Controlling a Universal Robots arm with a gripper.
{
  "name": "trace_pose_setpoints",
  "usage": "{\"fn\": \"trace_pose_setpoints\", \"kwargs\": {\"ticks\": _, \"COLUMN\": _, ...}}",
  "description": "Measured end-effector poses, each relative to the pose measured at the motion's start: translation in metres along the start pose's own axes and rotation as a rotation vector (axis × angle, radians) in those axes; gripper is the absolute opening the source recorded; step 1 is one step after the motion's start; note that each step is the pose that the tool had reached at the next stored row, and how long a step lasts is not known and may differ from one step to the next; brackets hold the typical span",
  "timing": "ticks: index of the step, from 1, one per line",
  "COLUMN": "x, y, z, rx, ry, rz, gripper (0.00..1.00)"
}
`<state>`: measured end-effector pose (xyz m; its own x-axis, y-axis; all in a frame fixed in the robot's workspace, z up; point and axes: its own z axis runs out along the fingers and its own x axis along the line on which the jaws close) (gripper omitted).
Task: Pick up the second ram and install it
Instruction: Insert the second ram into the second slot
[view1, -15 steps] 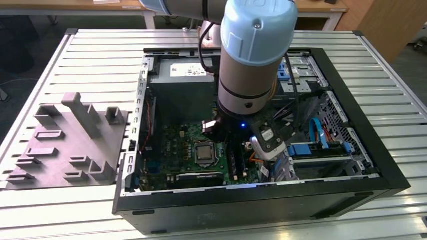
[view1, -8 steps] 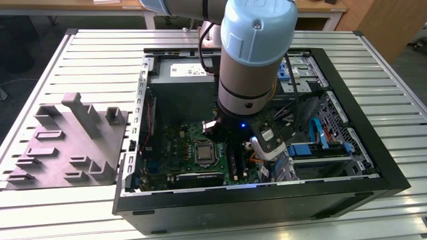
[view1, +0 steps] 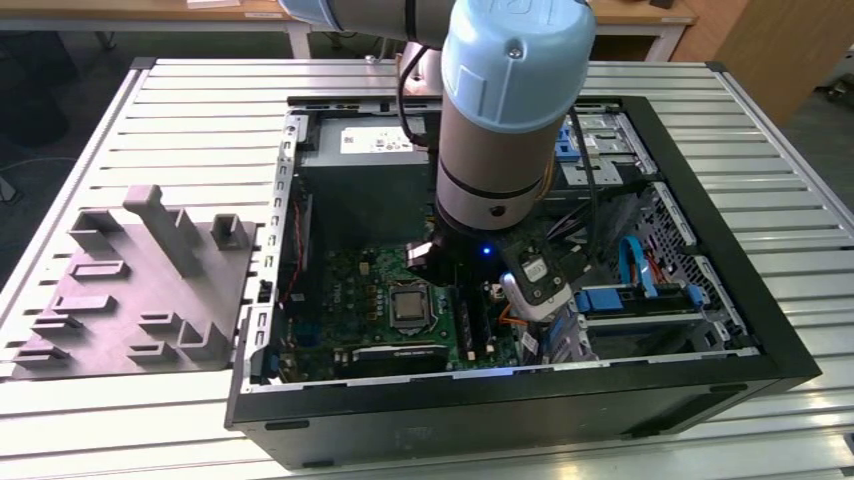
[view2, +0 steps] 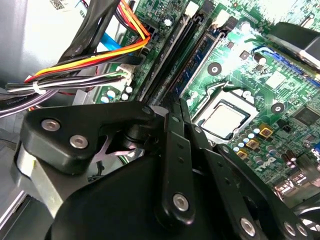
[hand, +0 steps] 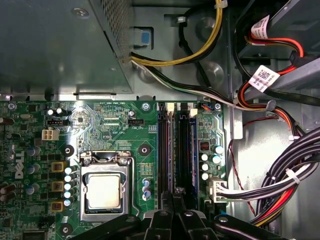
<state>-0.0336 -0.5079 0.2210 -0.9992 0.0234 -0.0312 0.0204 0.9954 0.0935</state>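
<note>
Silver table (view1: 747, 130) of ribbed metal slats. Beyond its far edge, a pale wooden desk (view1: 627, 20); at the exterior view's far right, a brown wooden cabinet (view1: 767, 50).

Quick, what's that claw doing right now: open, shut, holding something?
Gripper: closed, its tips right over the memory slots; whether it pinches anything between them cannot be told.

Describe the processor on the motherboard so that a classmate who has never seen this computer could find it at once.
Start at the open black computer case on the slatted table; the green motherboard lines its floor. Beside the long black memory slots sits the processor, the board's only large, flat, silver square, held in a metal frame.
</note>
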Motion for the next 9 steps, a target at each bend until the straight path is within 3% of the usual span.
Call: {"fn": "trace_pose_setpoints", "kwargs": {"ticks": 9, "x": 0.0000, "y": 0.0002, "z": -0.0018, "rx": 0.0000, "ry": 0.0000, "rz": 0.000, "gripper": 0.11}}
